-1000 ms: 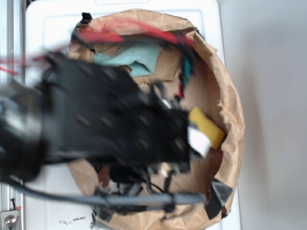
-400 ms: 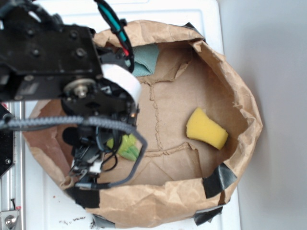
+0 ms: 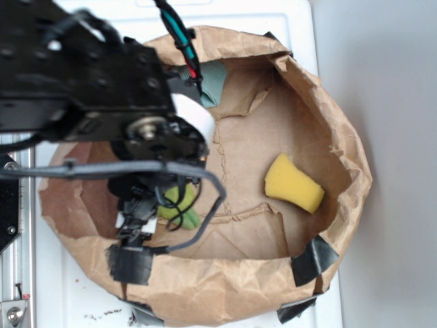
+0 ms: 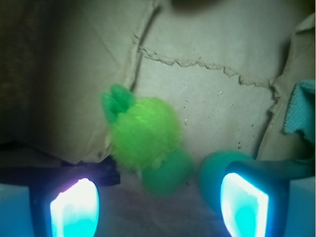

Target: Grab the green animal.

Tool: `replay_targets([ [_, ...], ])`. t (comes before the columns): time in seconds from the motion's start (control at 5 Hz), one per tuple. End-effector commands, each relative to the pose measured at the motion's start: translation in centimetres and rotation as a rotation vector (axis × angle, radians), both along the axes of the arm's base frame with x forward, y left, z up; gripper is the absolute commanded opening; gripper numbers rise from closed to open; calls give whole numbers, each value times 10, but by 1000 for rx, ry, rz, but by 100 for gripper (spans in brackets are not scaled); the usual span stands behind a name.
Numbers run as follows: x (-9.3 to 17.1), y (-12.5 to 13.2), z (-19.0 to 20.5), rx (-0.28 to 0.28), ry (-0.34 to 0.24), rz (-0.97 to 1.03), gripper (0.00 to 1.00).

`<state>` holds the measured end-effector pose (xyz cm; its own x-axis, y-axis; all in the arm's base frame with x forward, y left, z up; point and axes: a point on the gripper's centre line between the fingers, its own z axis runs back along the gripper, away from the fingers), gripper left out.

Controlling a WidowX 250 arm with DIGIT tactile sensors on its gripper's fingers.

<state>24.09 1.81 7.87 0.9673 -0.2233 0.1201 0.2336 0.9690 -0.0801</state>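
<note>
- In the exterior view the black arm (image 3: 89, 89) covers most of the upper left, and the gripper (image 3: 140, 222) sits under cables at about 7 o'clock, so its fingers are hard to make out there.
- Only a sliver of the green animal (image 3: 179, 208) shows past the cables; the wrist view gives it whole (image 4: 145, 143), with fuzzy lime body and duller green head and limbs.
- The teal cloth (image 3: 213, 80) is mostly hidden behind the arm at 12 o'clock; the wrist view cuts it off at the right edge (image 4: 300, 111).
- The gripper (image 4: 158, 202) is spread wide, with the toy lying between and just ahead of the glowing fingertips (image 4: 74, 207), untouched.
- The yellow sponge (image 3: 293, 183) lies at 3 o'clock on the floor of the paper bowl (image 3: 341, 137).
- Since 0.4 s ago the arm has shifted slightly right and down over the toy; the sponge has stayed put.
</note>
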Motion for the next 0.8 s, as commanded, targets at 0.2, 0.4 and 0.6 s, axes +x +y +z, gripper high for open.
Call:
replay_targets([
  [0.2, 33, -29, -26, 45, 33, -78, 100],
  [0.4, 36, -41, -27, 55, 44, -85, 100],
  [0.6, 40, -44, -24, 55, 29, -72, 0],
])
